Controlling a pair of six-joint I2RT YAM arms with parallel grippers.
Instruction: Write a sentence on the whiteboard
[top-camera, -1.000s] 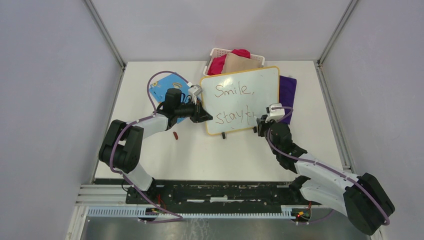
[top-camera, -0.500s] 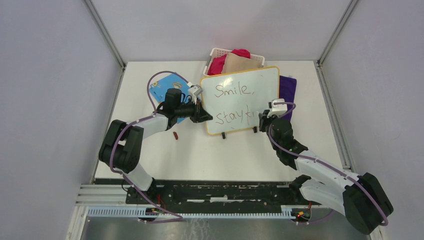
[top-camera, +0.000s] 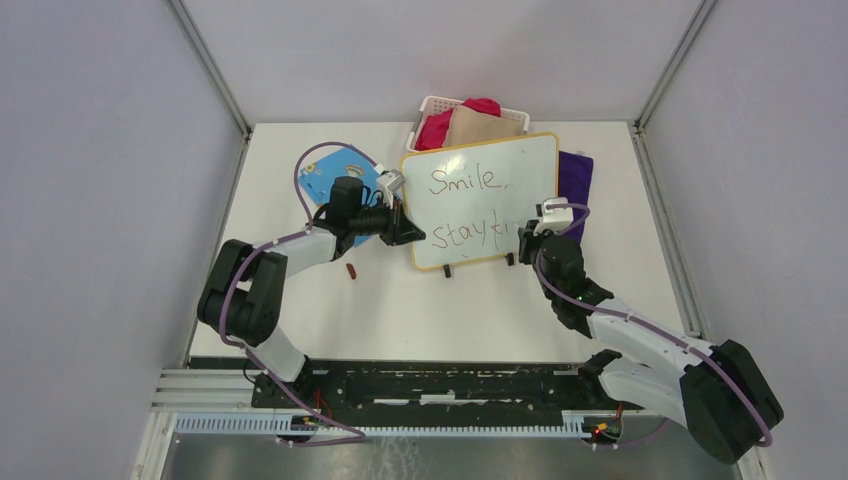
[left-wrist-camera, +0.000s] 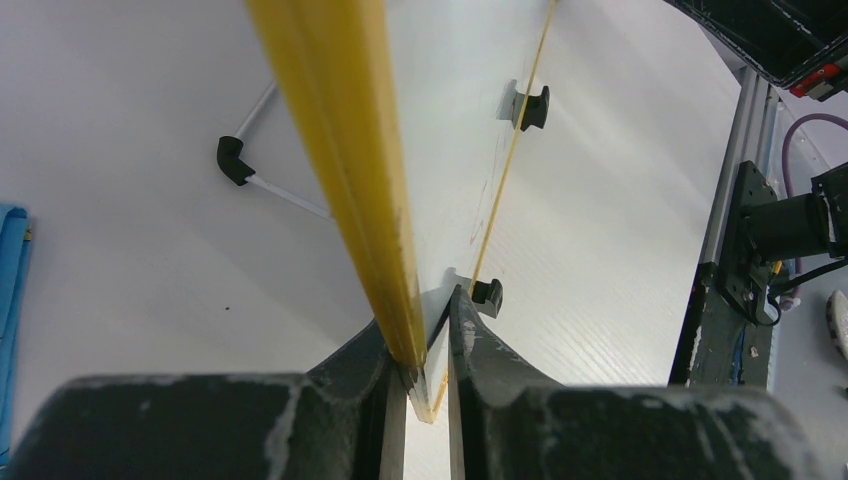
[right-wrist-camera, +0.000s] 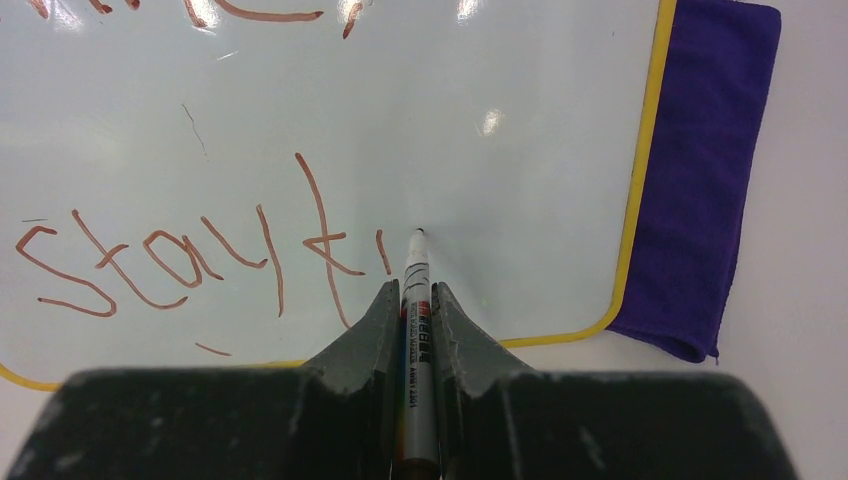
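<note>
Across the whiteboard (top-camera: 530, 170), thin dark-red sentence (top-camera: 465, 181).

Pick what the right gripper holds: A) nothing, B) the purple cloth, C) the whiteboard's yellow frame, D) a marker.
D: the right gripper is closed on a marker, its tip aimed at the whiteboard.

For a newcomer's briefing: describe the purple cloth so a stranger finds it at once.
Find the yellow-framed whiteboard standing on the white table. Along its right edge lies the purple cloth, spread flat. Unlike the bunched fabrics in the white basket behind the board, it is purple.
</note>
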